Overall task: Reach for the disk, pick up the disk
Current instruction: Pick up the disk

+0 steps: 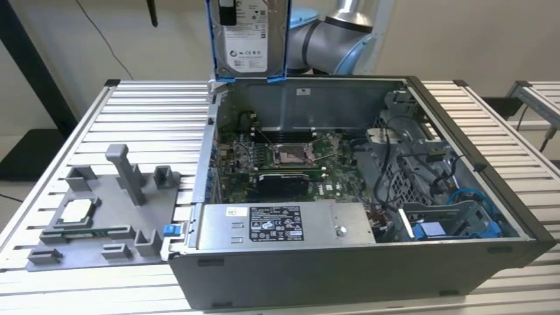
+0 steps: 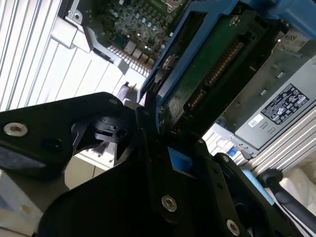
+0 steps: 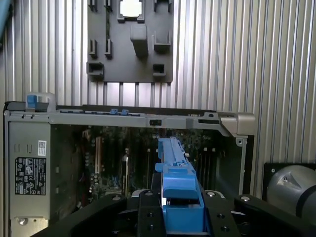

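So, my gripper (image 3: 178,207) is clamped tight on the disk (image 1: 249,39), with a black finger (image 3: 148,210) on each side of its blue frame (image 3: 175,168).

In the exterior view the disk stands on end. Its long axis is vertical, the white label faces the camera, and the blue rails run up both long edges. The lower end lines up with the far rim of the open computer case (image 1: 350,275), towards the exterior view's left. I can't tell the gap there from that angle.

The second wrist view shows the other face, the green circuit board (image 2: 212,69). In the first wrist view the disk is edge-on, hanging over the case interior with the motherboard (image 1: 289,157) underneath.

For room: the case is open on top and walled all round. The power supply (image 1: 280,226) sits along the near wall, and cables and a blue drive cage (image 1: 446,226) crowd the exterior view's right. My arm (image 1: 337,36) is just behind the disk. Well apart, at the exterior view's left, a grey fixture plate (image 1: 131,252) with a square chip (image 1: 75,211) lies on the slatted table (image 1: 149,111).
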Available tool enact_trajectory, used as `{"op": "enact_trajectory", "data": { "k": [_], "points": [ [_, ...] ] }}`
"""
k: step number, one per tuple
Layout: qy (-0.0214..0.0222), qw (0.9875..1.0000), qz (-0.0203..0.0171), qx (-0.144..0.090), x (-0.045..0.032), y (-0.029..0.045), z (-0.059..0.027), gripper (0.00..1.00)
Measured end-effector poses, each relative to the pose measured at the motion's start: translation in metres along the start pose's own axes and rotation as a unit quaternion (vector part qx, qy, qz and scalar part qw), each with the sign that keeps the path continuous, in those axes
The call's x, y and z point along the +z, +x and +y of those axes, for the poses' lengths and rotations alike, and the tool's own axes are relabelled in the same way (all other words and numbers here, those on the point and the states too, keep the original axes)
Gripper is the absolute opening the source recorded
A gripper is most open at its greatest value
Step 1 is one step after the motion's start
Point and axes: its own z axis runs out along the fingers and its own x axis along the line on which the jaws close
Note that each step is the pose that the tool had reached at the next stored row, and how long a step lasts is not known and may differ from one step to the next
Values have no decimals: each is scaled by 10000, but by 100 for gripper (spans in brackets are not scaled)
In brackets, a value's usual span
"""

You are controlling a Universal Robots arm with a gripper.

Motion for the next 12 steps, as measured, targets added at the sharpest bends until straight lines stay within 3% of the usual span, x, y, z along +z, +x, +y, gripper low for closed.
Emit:
{"op": "enact_trajectory", "data": {
  "k": [12],
  "points": [
    [0,10000,0,-2,8,4,-220,0]
  ]
}}
